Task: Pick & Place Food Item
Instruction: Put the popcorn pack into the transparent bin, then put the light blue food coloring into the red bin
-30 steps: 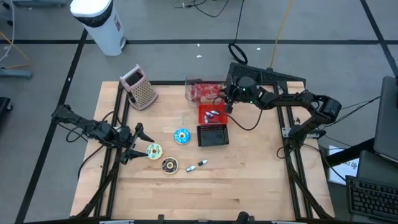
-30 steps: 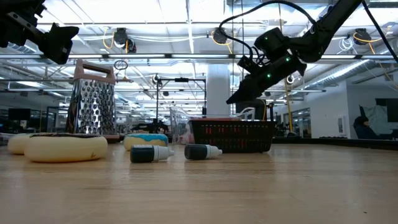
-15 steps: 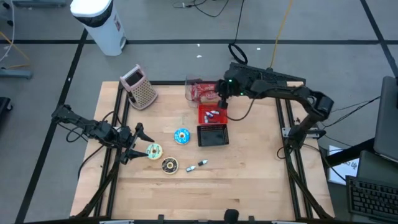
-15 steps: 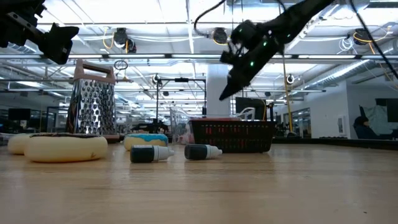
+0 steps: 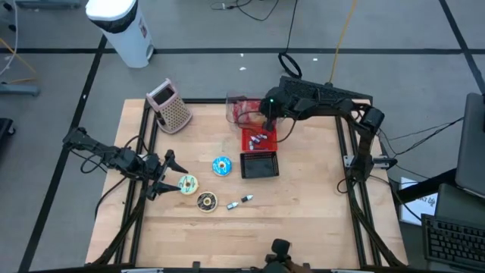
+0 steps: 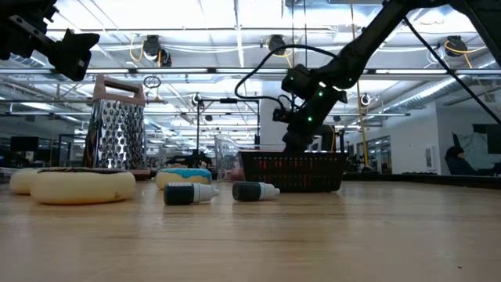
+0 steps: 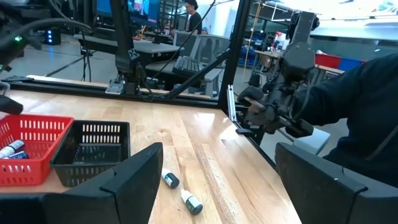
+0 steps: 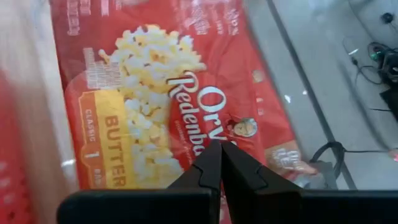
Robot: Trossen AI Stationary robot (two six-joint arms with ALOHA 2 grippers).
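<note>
Two arms, high view: I see both over the wooden table (image 5: 303, 220), one on each side.
Right gripper, high view: my right gripper (image 5: 265, 108) hangs over the clear bin (image 5: 235, 101) at the far edge, right above the popcorn bag (image 5: 246, 114) lying inside it.
Red basket, high view: the red basket (image 5: 258, 139) with small bottles sits just on the near side of that gripper, touching the black basket (image 5: 259, 164) on its own near side.
Left gripper, high view: my left gripper (image 5: 165, 176) waits at the left edge, fingers spread wide, nothing between them.
Near the left gripper, high view: a yellow donut (image 5: 187, 183) lies just beside its tips, a chocolate donut (image 5: 206, 201) and a blue donut (image 5: 220, 165) a little farther out.
Grater, high view: the grater (image 5: 171, 107) stands well away from both grippers, at the far left corner.
Right gripper, low view: I see it (image 6: 288, 138) dipping behind the black basket (image 6: 293, 171); two loose bottles (image 6: 254, 190) lie in front.
Left wrist view: my own fingers (image 7: 134, 177) stand wide apart, framing the loose bottles (image 7: 180, 190); both baskets lie off to one side, and a person's dark sleeve (image 7: 367, 106) shows beyond the table edge.
Right wrist view: my fingertips (image 8: 219, 163) are pressed together, empty, poised over the red popcorn bag (image 8: 161, 81); whether they touch it I cannot tell.
</note>
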